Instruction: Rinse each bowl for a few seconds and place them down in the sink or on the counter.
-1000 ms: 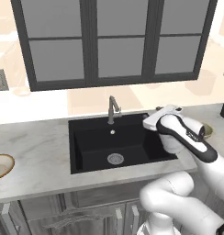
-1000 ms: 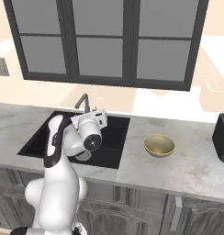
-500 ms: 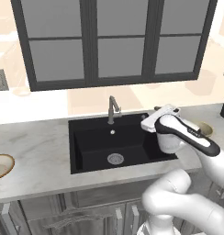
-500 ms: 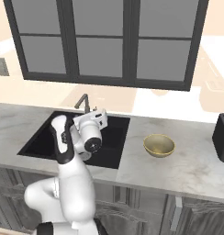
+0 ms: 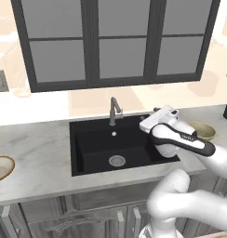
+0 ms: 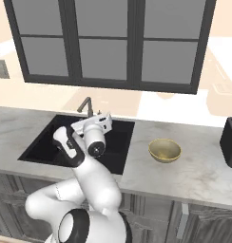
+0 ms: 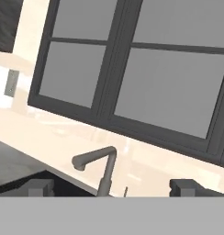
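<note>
your gripper (image 7: 111, 187) open, empty, aimed at faucet (image 7: 98, 167) over sink (image 5: 94, 144); olive bowl (image 6: 164, 150) waits right on table (image 6: 194, 171), tan bowl (image 5: 1, 168) far left.

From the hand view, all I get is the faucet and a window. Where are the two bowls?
Observer: The olive-yellow bowl sits on the counter, right of the sink.
Operator: And the other one?
Observer: The tan-rimmed bowl lies on the counter far to the left of the sink.
Operator: Anything in the basin?
Observer: Just the silver drain; no bowl lies in it.
Operator: Is the gripper holding anything?
Observer: No, the gripper is open, over the sink's right side.
</note>
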{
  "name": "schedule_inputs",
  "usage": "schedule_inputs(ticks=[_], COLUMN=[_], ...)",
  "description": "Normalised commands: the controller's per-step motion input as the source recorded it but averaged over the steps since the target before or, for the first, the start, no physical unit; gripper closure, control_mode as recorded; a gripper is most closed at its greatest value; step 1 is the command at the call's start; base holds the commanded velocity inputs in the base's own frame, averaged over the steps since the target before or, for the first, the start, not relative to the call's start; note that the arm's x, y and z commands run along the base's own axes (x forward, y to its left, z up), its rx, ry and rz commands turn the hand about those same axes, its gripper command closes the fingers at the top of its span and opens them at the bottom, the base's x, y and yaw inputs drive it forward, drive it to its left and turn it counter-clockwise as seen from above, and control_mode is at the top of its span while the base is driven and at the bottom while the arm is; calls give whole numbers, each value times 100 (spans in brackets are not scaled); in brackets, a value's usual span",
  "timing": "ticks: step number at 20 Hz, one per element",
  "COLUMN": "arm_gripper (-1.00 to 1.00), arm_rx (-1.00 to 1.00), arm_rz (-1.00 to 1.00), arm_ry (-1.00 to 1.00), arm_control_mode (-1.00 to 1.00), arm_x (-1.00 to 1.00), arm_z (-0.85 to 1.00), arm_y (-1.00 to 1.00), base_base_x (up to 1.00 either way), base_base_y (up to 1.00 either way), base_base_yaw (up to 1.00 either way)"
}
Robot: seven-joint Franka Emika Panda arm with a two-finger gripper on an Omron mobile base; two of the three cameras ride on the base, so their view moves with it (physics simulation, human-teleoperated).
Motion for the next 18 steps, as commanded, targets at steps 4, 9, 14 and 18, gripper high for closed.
schedule_inputs(ticks=[4, 9, 14, 18], arm_gripper=[-100, -100, -100, -100], arm_rx=[3, 6, 2, 4], arm_rz=[0, 0, 0, 0], arm_ry=[13, 9, 1, 0], arm_control_mode=[-100, -100, -100, -100], arm_x=[20, 23, 19, 18], arm_z=[0, 0, -2, -9], arm_y=[0, 0, 0, 0], base_base_x=[0, 0, 0, 0], base_base_y=[0, 0, 0, 0], base_base_yaw=[0, 0, 0, 0])
